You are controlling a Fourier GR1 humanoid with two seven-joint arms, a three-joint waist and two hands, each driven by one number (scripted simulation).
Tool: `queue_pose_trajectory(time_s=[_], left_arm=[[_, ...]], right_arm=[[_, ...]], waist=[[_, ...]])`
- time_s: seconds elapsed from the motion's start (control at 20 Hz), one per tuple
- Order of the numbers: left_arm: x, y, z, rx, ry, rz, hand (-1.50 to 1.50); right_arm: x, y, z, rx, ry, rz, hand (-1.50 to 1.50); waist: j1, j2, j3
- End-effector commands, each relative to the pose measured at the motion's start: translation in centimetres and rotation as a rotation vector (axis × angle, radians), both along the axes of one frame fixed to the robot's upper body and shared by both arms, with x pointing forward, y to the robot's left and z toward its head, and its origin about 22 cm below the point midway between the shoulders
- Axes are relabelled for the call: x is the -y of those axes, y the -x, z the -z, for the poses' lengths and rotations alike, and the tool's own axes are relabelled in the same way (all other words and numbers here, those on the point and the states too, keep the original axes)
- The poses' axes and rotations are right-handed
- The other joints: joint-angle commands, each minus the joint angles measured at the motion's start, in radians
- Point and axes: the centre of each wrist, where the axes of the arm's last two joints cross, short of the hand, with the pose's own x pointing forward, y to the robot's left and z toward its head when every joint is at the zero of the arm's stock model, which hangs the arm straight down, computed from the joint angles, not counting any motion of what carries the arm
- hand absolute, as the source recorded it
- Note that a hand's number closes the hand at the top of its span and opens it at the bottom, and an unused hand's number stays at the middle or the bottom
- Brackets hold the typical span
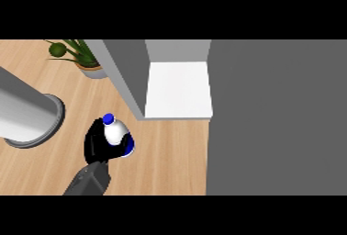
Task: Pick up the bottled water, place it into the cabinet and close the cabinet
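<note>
The bottled water (115, 131) is white with a blue cap and a blue band at its base. It is tilted with the cap pointing up-left, over the wooden floor (169, 156). My left hand (95, 145) is curled round it from the left and below, hiding part of its body. The cabinet stands just up and to the right, open, with its white shelf floor (177, 89) bare. The bottle is outside the cabinet, near the front left corner of its grey side wall (127, 69). My right hand does not show.
A broad dark grey panel (278, 114), which looks like the open cabinet door, fills the right side. A large grey cylinder on a round base (27, 114) stands at the left. A potted plant (81, 57) sits at the back beside the cabinet wall.
</note>
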Motion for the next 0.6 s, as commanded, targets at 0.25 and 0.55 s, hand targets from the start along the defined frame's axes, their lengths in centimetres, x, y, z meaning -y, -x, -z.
queue_pose_trajectory(time_s=[0.25,0.55], left_arm=[[2.6,0.2,-1.3,0.054,0.015,0.184,1.50],[3.8,0.5,-4.8,0.125,-0.030,0.238,1.50]], right_arm=[[-1.2,-0.6,-2.7,0.080,-0.015,-0.042,-1.50],[-0.9,-0.4,-3.0,0.080,0.000,-0.011,-1.50]], waist=[[0.008,-0.006,0.001],[0.018,-0.011,0.002]])
